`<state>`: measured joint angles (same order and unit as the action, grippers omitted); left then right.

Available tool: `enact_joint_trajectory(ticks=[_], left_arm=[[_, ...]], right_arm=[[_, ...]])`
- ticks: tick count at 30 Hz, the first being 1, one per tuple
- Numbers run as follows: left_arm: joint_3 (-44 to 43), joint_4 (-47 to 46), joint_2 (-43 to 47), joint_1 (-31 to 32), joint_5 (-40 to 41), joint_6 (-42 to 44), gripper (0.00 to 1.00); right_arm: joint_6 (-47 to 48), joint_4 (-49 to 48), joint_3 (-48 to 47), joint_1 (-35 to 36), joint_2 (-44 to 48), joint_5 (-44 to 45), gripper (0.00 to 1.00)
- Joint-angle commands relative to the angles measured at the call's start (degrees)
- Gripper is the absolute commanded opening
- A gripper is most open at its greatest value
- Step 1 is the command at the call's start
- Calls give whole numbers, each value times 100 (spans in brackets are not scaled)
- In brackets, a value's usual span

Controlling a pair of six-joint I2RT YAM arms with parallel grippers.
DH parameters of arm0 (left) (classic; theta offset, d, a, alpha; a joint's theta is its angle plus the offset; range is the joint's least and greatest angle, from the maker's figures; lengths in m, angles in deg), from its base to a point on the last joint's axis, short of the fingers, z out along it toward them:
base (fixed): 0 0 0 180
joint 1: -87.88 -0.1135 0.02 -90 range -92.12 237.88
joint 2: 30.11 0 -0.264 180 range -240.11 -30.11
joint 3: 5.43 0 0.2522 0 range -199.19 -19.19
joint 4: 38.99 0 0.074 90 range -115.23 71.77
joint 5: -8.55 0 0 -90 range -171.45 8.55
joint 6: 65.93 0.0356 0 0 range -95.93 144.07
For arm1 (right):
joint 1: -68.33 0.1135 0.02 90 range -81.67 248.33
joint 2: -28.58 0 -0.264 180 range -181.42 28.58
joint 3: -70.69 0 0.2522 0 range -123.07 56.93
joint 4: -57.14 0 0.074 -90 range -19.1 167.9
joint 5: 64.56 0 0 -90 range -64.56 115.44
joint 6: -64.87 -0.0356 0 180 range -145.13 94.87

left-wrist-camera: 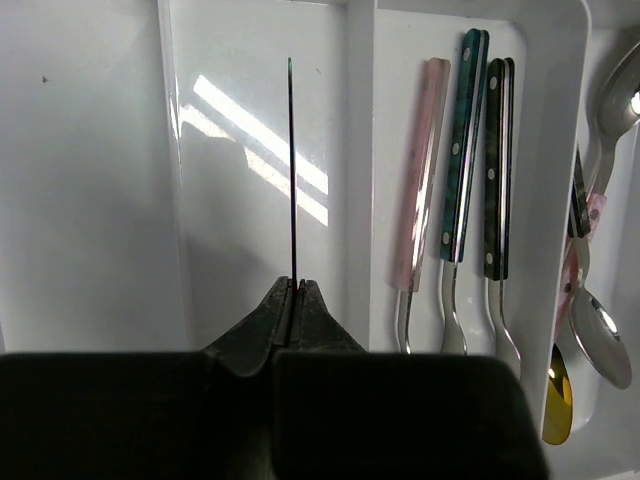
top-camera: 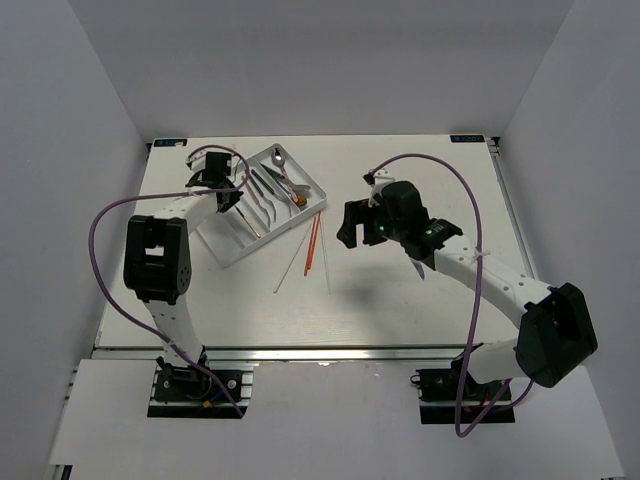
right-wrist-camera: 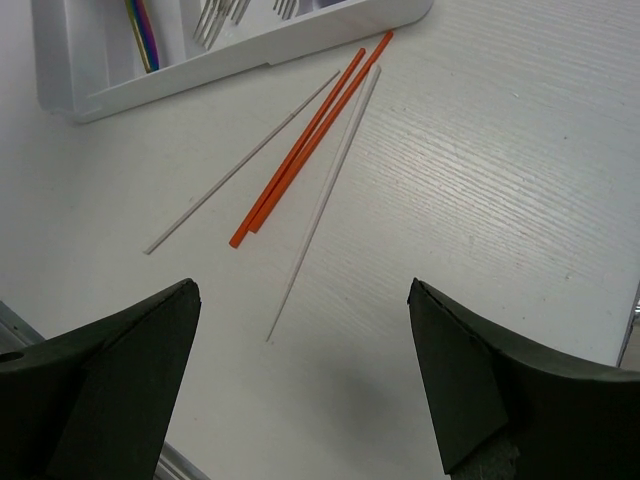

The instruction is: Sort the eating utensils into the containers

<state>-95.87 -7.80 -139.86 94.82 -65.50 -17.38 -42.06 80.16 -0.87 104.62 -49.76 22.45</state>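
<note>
Top view: a white tray [top-camera: 226, 246] is seen aslant on the worktop [top-camera: 400, 310]. Left wrist: the left fingers [left-wrist-camera: 262, 325] are clamped on a flat rainbow-coloured knife [left-wrist-camera: 292, 170] over a tray compartment. Right wrist: the right fingers [right-wrist-camera: 120, 370] are held apart above orange chopsticks [right-wrist-camera: 305, 150].

No text, label, brand, number or sign can be read in any of the views. At the far corners of the surface [top-camera: 400, 300], small dark marks [top-camera: 168, 141] are too small to make out. The white tray [left-wrist-camera: 358, 150] and the cutlery handles [left-wrist-camera: 462, 150] lying in it show only plain rivets and no print.
</note>
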Motion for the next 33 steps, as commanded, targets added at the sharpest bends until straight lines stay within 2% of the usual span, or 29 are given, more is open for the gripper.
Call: enact_joint_trajectory(ticks=[1,4,6,7,8,9,12,13,17,19,20,24,26,28,33], left_arm=[[-127,-143,-11,-78,40,-65,6],[-303,-56,-142,-123,-109,-126,9],[-286,-99,-143,-131,-118,-161,17],[-233,-117,-134,-140,-144,-179,26],[-198,-152,-90,-140,-170,-214,46],[-154,-152,-73,-140,-223,-249,56],[-57,-64,77,-132,-171,-320,79],[-40,-38,129,-131,-136,-328,82],[-31,76,586,-132,-127,-232,87],[-22,120,1033,-131,-275,-110,88],[22,164,1218,-123,-320,-74,93],[408,182,2325,-79,-644,49,98],[619,225,2984,-70,-951,137,98],[970,243,3562,-61,-1198,277,98],[1743,261,4470,-61,-1962,945,98]], right_arm=[[128,-117,-56,-105,-66,-88,89],[137,-117,-56,-114,-111,-97,89],[155,-91,-47,-114,-111,-62,89],[207,-73,-47,-122,-119,51,89],[251,-21,-82,-140,-154,148,89],[321,32,-108,-149,-189,253,89],[681,488,-388,-245,-418,535,89],[743,707,-459,-280,-471,727,89],[989,1148,-636,-561,-638,984,89],[1095,1288,-653,-824,-699,949,89],[1139,1533,-680,-904,-813,984,89],[1297,1781,-653,-1124,-1077,1194,86],[1367,1816,-776,-1282,-1331,1335,85],[1525,1703,-925,-1483,-1533,1100,84],[2000,1641,-1802,-1687,-2491,896,82]])
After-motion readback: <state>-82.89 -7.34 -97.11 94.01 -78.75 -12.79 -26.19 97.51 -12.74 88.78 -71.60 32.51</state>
